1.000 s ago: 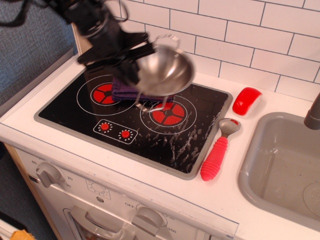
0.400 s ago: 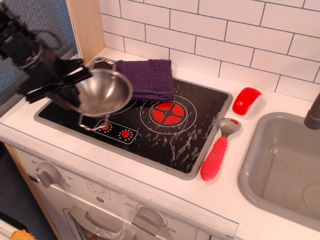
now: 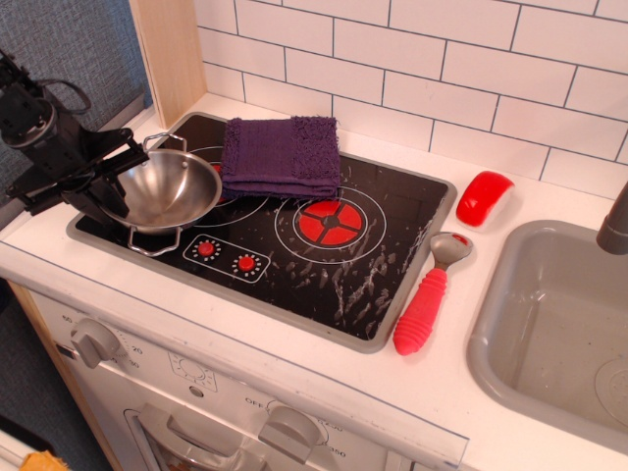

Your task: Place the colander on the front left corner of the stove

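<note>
The shiny steel colander point(image 3: 165, 189) sits low over the front left part of the black stove point(image 3: 324, 270), tilted slightly, its wire handles pointing back and front. My black gripper point(image 3: 105, 188) comes in from the left and is shut on the colander's left rim. Whether the colander rests on the glass or hangs just above it I cannot tell. The left burner ring is mostly hidden under the colander.
A folded purple cloth point(image 3: 281, 155) lies on the back of the stove. A red-handled spoon point(image 3: 427, 300) and a red object point(image 3: 483, 197) lie right of the stove. The grey sink point(image 3: 549, 334) is at far right. A wooden panel point(image 3: 169, 54) stands at back left.
The gripper carried the colander from above the stove's middle to the left and down to the front left corner. The purple cloth is uncovered now.
</note>
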### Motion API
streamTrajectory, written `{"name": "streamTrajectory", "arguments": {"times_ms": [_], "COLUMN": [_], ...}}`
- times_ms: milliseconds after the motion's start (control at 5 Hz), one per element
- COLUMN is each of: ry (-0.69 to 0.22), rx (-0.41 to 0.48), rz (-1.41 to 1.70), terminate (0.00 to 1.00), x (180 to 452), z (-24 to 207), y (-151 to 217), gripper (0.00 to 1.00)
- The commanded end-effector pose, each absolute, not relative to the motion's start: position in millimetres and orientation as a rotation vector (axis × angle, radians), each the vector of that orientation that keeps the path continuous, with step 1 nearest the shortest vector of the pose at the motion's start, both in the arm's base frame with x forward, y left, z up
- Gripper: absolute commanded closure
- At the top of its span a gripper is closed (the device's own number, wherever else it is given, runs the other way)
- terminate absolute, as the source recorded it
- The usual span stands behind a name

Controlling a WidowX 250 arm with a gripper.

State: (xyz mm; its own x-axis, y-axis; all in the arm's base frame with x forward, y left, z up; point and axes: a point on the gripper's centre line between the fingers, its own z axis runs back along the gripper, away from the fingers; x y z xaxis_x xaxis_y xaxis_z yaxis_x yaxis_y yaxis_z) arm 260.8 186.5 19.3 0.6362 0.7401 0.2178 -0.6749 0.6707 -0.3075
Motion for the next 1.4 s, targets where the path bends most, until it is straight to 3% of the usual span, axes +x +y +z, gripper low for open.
{"name": "streamTrajectory", "arguments": {"times_ms": [0, 800, 1200], "ry": [-0.353, -0.367, -0.415], "rx": [-0.171, -0.167, -0.137], "rz": [0.841, 0.821, 0.755], "terminate": [0.0, 0.0, 0.0], "x": [265.1, 270.6, 278.0], "z": [33.8, 48.9, 77.8], "y": [196.4, 186.7, 176.9], "gripper": [0.0, 0.0, 0.0]}}
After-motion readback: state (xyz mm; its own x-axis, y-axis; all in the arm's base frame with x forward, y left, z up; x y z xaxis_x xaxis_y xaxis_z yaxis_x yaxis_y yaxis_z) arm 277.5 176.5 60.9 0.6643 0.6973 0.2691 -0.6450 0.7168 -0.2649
